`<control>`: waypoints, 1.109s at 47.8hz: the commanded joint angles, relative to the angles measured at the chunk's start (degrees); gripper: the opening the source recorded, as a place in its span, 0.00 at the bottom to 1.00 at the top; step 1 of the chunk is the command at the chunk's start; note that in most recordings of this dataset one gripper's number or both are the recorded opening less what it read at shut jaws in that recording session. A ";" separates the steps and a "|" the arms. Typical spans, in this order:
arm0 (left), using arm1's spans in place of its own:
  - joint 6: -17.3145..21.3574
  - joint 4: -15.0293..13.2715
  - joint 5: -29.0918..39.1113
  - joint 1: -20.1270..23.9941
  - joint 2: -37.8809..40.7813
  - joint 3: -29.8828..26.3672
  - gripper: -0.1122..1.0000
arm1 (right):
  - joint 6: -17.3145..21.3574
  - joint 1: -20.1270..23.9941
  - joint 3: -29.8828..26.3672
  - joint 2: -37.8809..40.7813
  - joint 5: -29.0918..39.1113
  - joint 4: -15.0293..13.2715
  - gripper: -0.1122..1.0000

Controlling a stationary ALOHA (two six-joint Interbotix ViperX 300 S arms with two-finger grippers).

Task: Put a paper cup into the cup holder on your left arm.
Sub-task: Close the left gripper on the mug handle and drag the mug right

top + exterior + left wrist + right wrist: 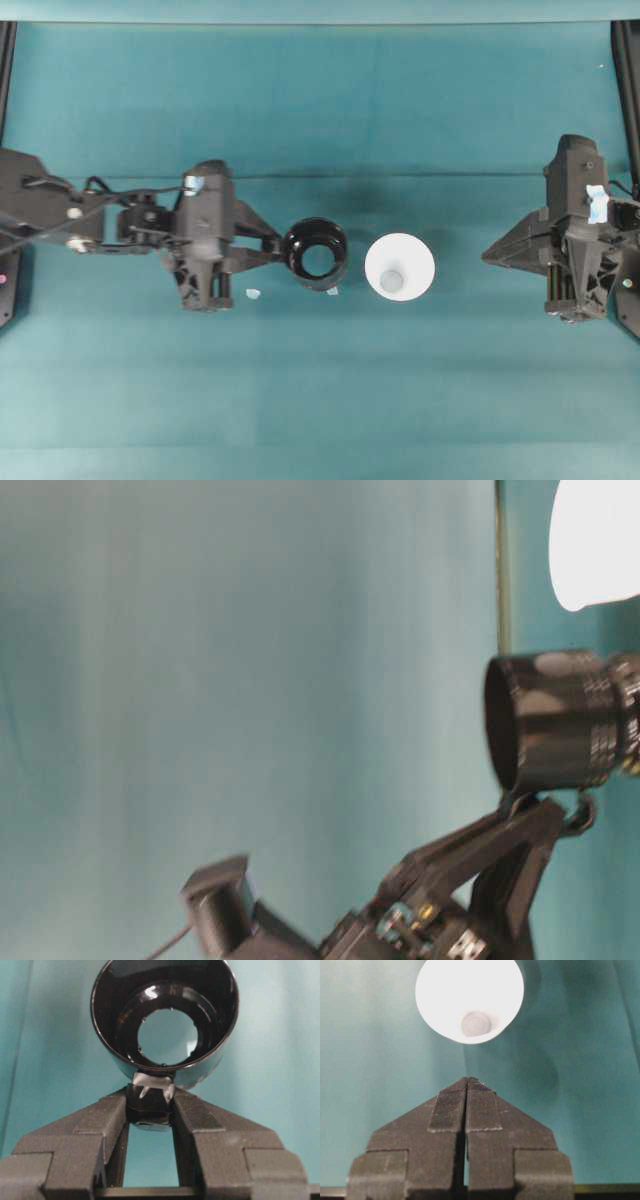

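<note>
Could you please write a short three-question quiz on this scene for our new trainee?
1. True or false: the paper cup already sits inside the cup holder.
2. Which gripper holds the cup holder by its handle: A) left gripper B) right gripper C) neither?
3. Fill in: the right gripper's jaws are ____ and hold nothing.

Key: 1 false, the cup stands apart on the table. 2 A. 3 shut.

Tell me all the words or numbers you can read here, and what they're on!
None: no words or numbers can be read.
The paper cup is plain white.
The cup holder is plain black.
The pale-blue tape tags on the left arm and right arm look blank, though they are too small to be sure.
</note>
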 commanded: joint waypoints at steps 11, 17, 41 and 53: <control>0.18 0.09 0.70 -0.35 1.41 -1.58 0.36 | 0.44 -0.09 -1.05 -0.18 -0.26 0.09 0.07; 0.18 0.00 0.70 -0.62 1.49 -1.32 0.36 | 0.44 -0.09 -1.05 -0.18 -0.26 0.09 0.07; 0.18 0.09 0.44 -0.53 5.27 -3.16 0.36 | 0.44 -0.09 -1.05 -0.18 1.41 0.00 0.08; 0.18 0.09 0.44 -0.53 5.80 -3.69 0.36 | 0.44 0.00 -1.05 -0.18 1.41 0.00 0.07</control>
